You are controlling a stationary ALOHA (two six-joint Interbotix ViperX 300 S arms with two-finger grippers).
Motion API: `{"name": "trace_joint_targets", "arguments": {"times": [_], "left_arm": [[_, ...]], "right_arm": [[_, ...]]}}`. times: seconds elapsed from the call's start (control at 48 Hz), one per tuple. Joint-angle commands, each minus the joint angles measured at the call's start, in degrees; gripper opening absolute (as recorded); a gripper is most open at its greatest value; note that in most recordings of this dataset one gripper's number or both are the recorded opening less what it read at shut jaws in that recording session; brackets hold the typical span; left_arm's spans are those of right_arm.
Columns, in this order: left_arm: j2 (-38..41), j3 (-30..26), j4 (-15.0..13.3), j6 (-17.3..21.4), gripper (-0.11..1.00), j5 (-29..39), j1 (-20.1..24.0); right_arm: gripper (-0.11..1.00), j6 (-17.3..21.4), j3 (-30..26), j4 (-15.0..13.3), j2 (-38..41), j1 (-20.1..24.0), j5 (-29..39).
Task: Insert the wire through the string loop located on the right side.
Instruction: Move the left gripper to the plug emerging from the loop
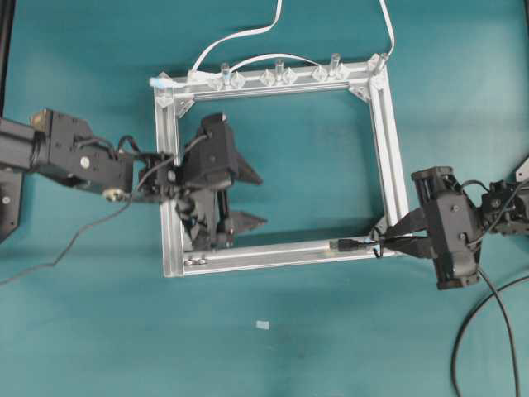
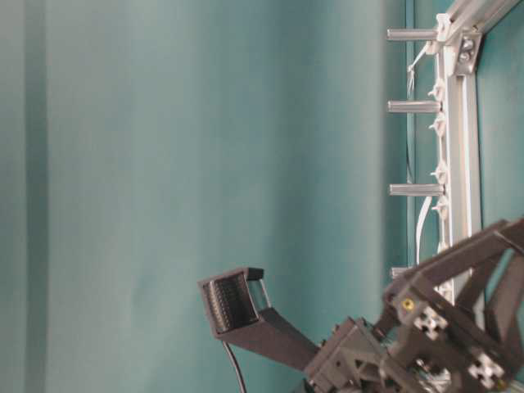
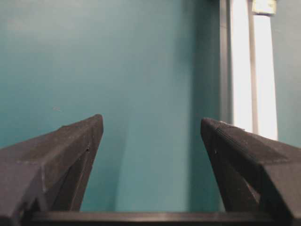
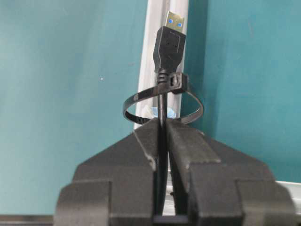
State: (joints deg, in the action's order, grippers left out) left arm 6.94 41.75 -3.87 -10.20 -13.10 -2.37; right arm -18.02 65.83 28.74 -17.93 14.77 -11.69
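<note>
Beside loop, right hand pinching wire

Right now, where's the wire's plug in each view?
Overhead: the plug lies over the frame's bottom rail near its right corner, ahead of the right gripper.
Table-level: not visible.
Left wrist: not visible.
Right wrist: top centre, past the string loop.
Shared landmark: the silver frame.

I see a teal desk filling the view edge to edge, evenly lit, with a dark strip along its upper-left edge.
</note>
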Motion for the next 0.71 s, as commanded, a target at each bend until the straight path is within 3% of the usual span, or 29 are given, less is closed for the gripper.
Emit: {"name": "trace_joint_targets", "arguments": {"times": [0.0, 0.687], "left_arm": [[-1.0, -1.1, 0.1, -1.7, 0.84, 0.2, -1.6], [4.2, -6.5, 0.3, -2.4, 0.84, 0.4, -3.3]], "right_arm": [[0.07, -0.1, -0.7, -0.2, -0.4, -0.1, -0.5], [0.07, -0.1, -0.9, -0.2, -0.4, -0.1, -0.5]]}}
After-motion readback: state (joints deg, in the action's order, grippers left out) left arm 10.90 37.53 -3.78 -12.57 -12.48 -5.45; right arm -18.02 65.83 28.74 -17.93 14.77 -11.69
